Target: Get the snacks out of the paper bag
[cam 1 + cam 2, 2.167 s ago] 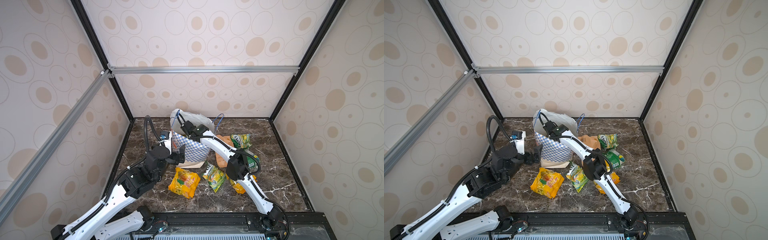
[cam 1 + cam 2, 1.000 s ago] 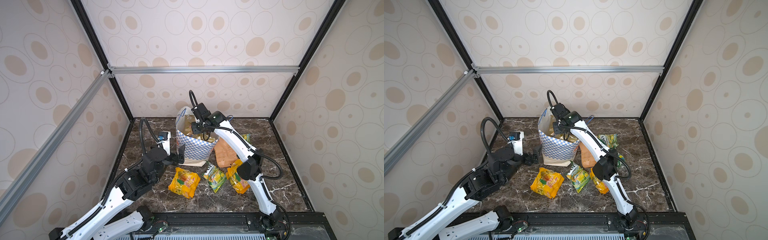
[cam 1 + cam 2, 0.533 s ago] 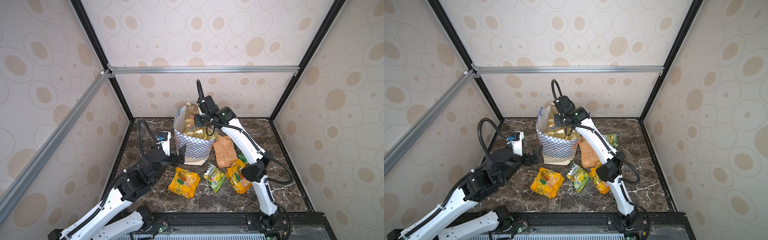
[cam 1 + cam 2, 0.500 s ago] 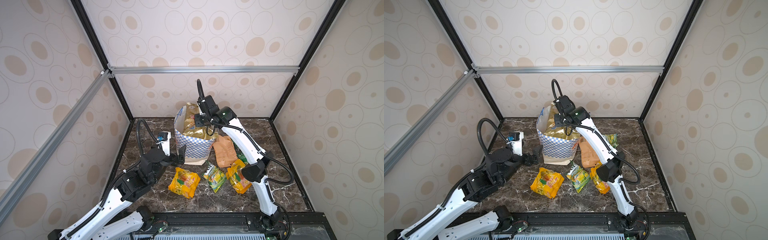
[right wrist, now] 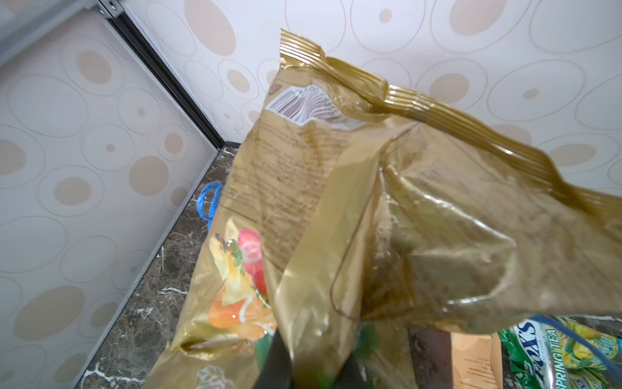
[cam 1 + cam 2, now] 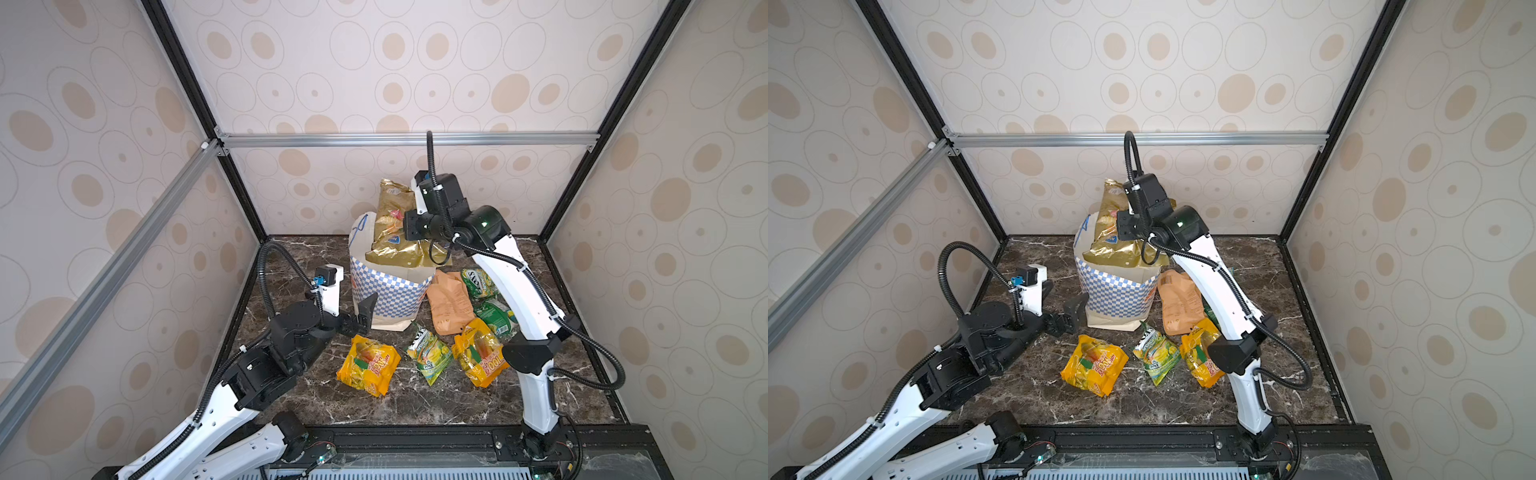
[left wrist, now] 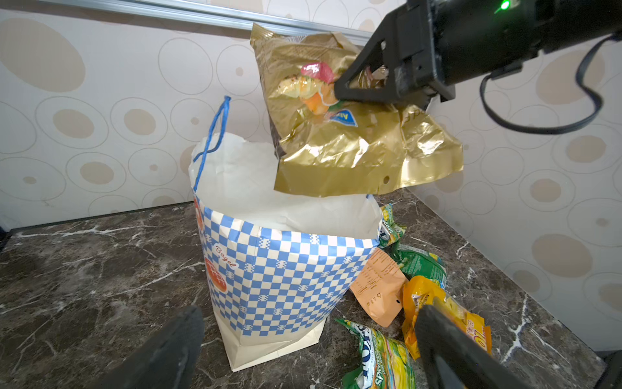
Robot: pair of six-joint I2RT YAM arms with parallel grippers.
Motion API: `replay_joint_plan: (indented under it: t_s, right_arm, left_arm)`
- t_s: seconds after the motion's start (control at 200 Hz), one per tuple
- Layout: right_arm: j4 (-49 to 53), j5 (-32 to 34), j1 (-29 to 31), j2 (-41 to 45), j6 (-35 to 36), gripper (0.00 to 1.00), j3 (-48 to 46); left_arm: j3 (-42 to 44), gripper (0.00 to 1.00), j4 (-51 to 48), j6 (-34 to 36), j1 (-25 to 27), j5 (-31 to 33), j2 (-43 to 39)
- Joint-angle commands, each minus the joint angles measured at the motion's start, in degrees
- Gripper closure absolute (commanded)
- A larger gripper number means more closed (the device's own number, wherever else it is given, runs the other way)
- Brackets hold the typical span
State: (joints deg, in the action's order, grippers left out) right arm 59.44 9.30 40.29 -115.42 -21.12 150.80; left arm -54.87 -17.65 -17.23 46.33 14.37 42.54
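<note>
Fingers [image 7: 370, 96] of my right gripper [image 7: 338, 90] are clamped on the gold foil snack bag [image 7: 353, 151]. They pinch a fold near its middle, so it hangs crumpled with its lower edge about level with the mouth of the paper bag [image 7: 286, 269], over the opening. My left gripper [image 7: 309, 318] is held well above the marble tabletop [image 6: 299, 257], a good way in front of the carrier's chequered wall. Its fingers are spread wide and hold nothing. I judge it is kept ready to brace the carrier if the foil drags it. Several smaller packets lie outside, among them the tan-orange pouch [image 6: 446, 303] and a yellow-orange packet [image 6: 368, 365]. I cannot see the carrier's inside floor.
</note>
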Motion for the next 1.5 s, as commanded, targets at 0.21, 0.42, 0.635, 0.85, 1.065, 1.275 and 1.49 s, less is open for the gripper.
replay_joint_plan:
  t_s: [0.21,0.42,0.635,0.85,1.065,1.275,1.49]
  right_arm:
    - [-11.90,0.51,5.71,11.19,4.04,1.00,-1.66]
    - [-16.57,-2.89,11.13,8.39,5.76,1.00,-1.39]
    - [-22.69,-5.06,14.81,-0.03,5.29,1.00,0.38]
    - [-27.27,-8.53,15.60,-10.74,-0.36,1.00,2.69]
    - [-31.82,-10.84,17.96,-21.17,-7.37,1.00,1.92]
    - [-32.99,-8.39,18.64,-30.75,-8.54,1.00,2.64]
    - [-32.69,-4.63,18.45,-31.11,-5.74,1.00,-1.27]
  left_arm:
    - [-3.40,0.02,-0.40,1.82,-0.36,0.01,-1.70]
    - [-7.79,0.02,-10.96,-0.59,-0.36,4.05,-3.41]
    - [-9.07,0.02,-20.45,-4.23,-0.36,8.92,-9.96]
    - [-10.73,0.02,-27.73,-5.88,-0.40,11.83,-13.10]
    - [-10.06,0.02,-28.82,-6.19,-0.36,13.13,-12.88]
    - [-7.43,0.02,-35.25,-10.26,-0.37,16.32,-12.84]
    - [-5.38,0.02,-34.61,-12.48,-0.36,17.23,-15.74]
